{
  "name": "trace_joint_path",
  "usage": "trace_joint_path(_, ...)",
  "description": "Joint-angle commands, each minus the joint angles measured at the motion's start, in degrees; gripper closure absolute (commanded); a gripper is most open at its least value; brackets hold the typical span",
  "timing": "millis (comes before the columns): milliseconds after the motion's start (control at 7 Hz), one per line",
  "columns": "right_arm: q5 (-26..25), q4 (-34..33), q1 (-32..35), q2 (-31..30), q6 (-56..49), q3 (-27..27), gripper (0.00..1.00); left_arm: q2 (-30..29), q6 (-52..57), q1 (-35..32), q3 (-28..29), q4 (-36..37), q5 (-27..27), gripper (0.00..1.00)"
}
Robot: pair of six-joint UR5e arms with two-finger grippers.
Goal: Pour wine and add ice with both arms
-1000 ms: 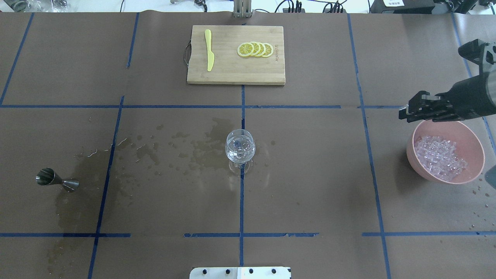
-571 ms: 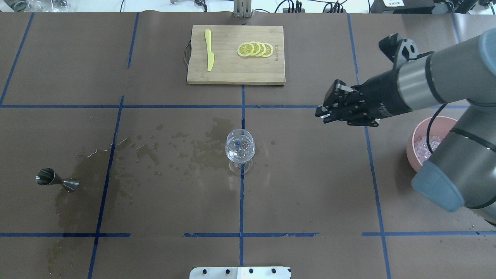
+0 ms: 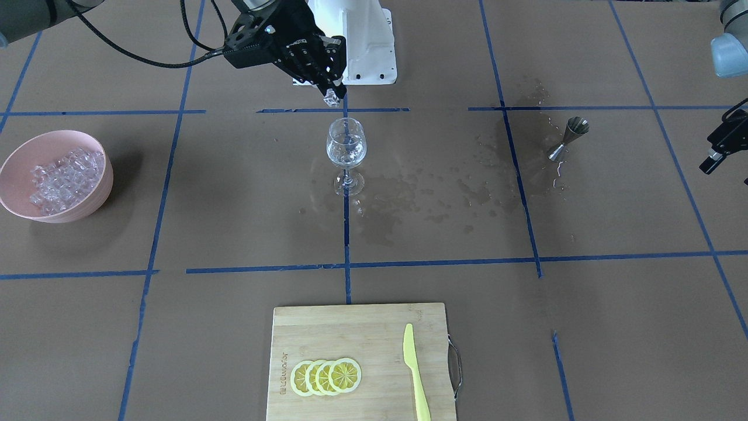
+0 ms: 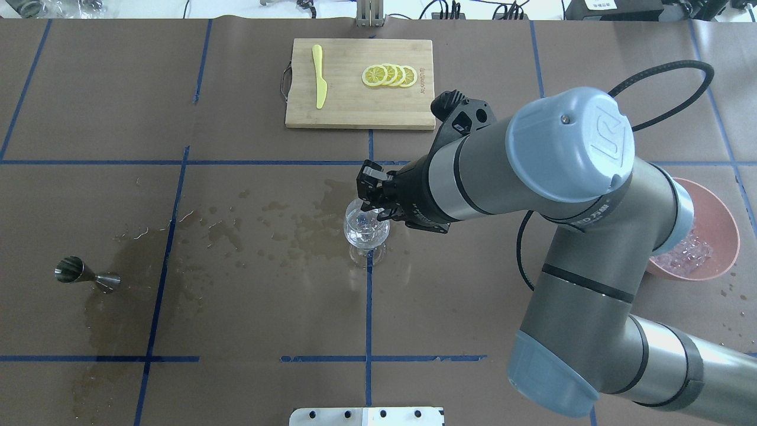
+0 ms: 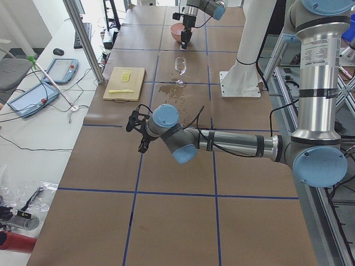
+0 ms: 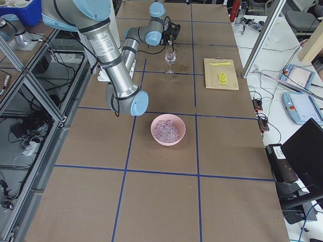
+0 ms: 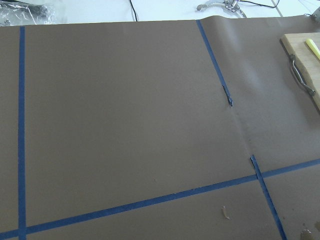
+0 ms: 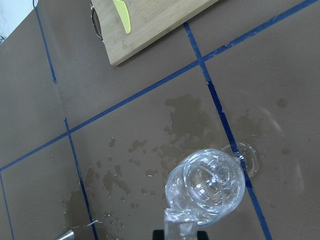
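Note:
A clear wine glass [image 3: 346, 146] stands mid-table with a little clear liquid and some ice in it; it also shows in the overhead view [image 4: 366, 228]. My right gripper [image 3: 331, 93] hangs just above its rim, shut on one ice cube [image 3: 332, 100]. The right wrist view shows that cube [image 8: 180, 226] at the bottom edge over the glass mouth [image 8: 210, 185]. A pink bowl [image 3: 13, 156] holds many ice cubes [image 3: 61, 178]. My left gripper [image 3: 710, 162] hovers far off at the table's left side; it is open.
A steel jigger [image 3: 570, 134] lies on its side by dark wet stains [image 3: 421, 193]. A wooden cutting board [image 3: 327, 327] at the far side carries lemon slices [image 3: 326, 376] and a yellow knife [image 3: 415, 368]. The right arm [image 4: 562, 177] spans from the bowl side to the glass.
My right arm swung from over the pink bowl leftward to just above the wine glass, its gripper staying shut. The glass, jigger and board have not moved.

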Motion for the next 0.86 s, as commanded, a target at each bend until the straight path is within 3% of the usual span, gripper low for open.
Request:
trace_joint_path(0,-0.62,-0.49,-0.64,0.23,0.07,-0.1,1.0,0.05,-0.45,0.0,-0.09,-0.1,0.0,0.0)
trace_joint_path(143,-0.62,-0.57,-0.64,0.41,0.07,-0.27,0.9,0.05,-0.45,0.0,-0.09,-0.1,0.0,0.0)
trace_joint_path(571,-0.71,-0.57,-0.55,0.76,0.24,-0.89,0.75,0.14,-0.63,-0.09,-0.27,-0.1,0.88,0.0)
trace_joint_path(714,-0.71,-0.66,-0.64,0.76,0.24,-1.58,0.6,0.57,-0.63,-0.09,-0.35,-0.19,1.14,0.0)
